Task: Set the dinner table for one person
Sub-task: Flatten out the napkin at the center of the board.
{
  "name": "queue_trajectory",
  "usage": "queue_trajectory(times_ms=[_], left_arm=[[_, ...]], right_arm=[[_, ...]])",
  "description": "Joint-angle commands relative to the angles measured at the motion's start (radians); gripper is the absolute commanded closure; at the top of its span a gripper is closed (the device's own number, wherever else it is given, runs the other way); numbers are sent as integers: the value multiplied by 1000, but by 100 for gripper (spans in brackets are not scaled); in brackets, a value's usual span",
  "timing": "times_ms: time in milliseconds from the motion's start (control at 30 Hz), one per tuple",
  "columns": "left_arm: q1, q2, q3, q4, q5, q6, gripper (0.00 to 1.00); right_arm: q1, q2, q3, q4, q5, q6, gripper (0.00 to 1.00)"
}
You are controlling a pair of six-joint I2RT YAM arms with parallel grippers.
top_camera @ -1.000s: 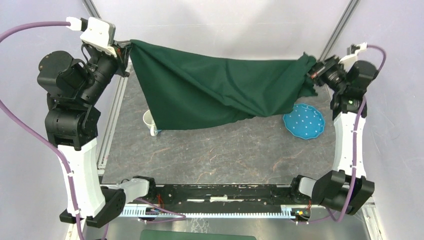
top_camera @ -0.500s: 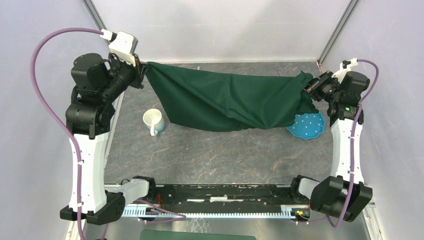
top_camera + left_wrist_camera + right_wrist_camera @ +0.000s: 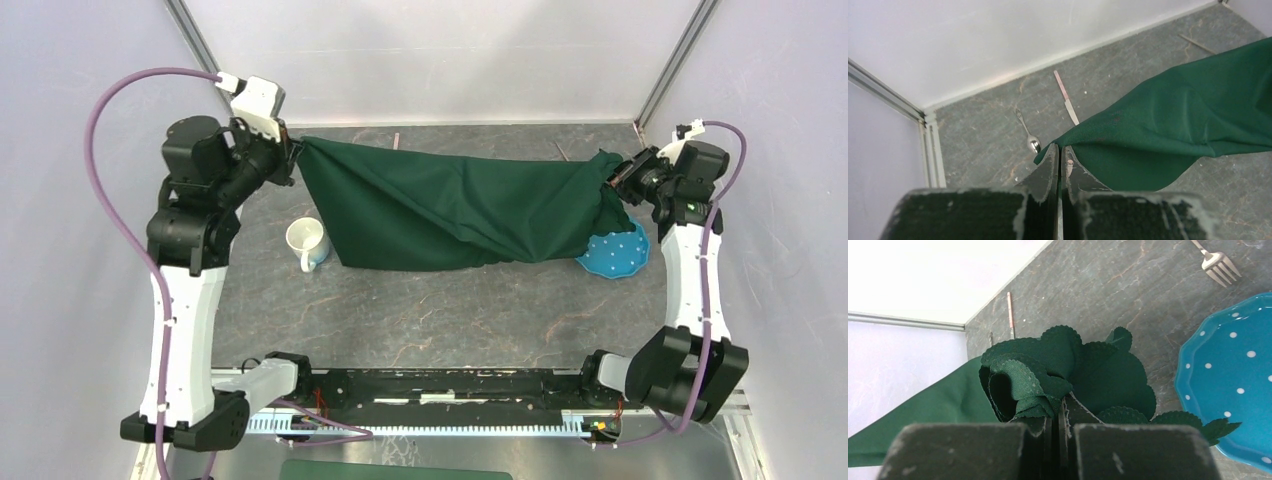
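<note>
Dark-grey stone-look dinner table [image 3: 440, 310] fills the cell floor, under everything. Dark green scallop-edged cloth [image 3: 460, 210] hangs stretched above its far half. Left gripper [image 3: 292, 156] and right gripper [image 3: 611, 180] are each clamped tight on a corner, probably to spread it flat. Sagging hem overlaps blue white-dotted plate [image 3: 622, 256] and hangs just beside white ceramic mug [image 3: 307, 243]. Open room lies toward the near edge; walls close behind.

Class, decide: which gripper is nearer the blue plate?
Right. The right gripper, shut on the cloth, is close beside the plate; the left gripper grips the cloth's opposite end, far from it.
</note>
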Motion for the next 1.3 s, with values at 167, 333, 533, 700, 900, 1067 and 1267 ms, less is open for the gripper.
queue_trajectory(times_ms=[167, 333, 533, 700, 900, 1067, 1267], left_arm=[[11, 151, -163, 309, 53, -73, 98], [10, 285, -190, 409, 100, -105, 98], [10, 429, -151, 430, 108, -123, 98], [9, 528, -54, 423, 85, -129, 98], [9, 651, 93, 375, 73, -128, 98], [9, 721, 188, 346, 67, -122, 98], [9, 799, 280, 314, 79, -119, 98]], right_arm=[[13, 151, 125, 144, 54, 34, 100], [50, 296, 244, 106, 99, -8, 100], [69, 476, 301, 114, 114, -17, 100], [86, 610, 391, 139, 147, 11, 97], [95, 800, 630, 89, 155, 11, 23], [85, 851, 743, 71, 202, -22, 2], [95, 856, 801, 174, 85, -27, 5]])
